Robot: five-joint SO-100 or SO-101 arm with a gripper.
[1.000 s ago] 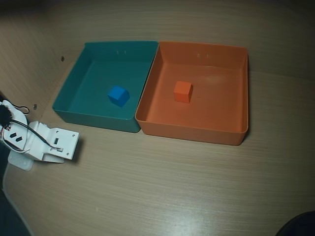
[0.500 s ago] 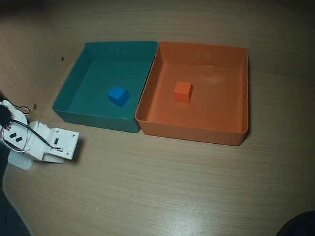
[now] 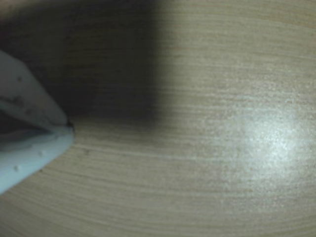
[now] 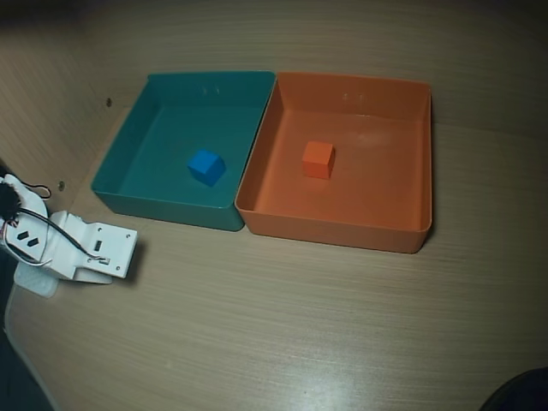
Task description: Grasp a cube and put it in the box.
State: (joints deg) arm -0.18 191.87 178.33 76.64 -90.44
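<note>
From my station the biggest thing in sight is the wooden worktop [image 4: 282,334], pale and grained, filling the overhead view. On it sit two shallow trays of equal size, touching along one wall: the box [image 4: 419,184], orange, on the right in the overhead view, and the teal tray [image 4: 128,158] on the left. Next down in size is the arm [image 4: 81,248], its white body parked near the left edge, just in front of the teal tray's near corner and well apart from the box. Smaller still are the two cubes: the cube [image 4: 318,160] rests flat on the floor of the box, a little left of centre, touching no wall, and a blue cube [image 4: 206,166] sits on the floor of the teal tray. In the wrist view I see only bare wood, a dark shadow and the end effector [image 3: 69,127] coming in from the left edge, its two white fingers meeting at a tip with nothing between them, so I read it as clenched and empty. As I judge it, the placing is already done, since the cube lies where the task wants it and the arm sits parked clear of both trays. The next move calls for little: keep the arm at rest, or reset the scene if another run is wanted.
</note>
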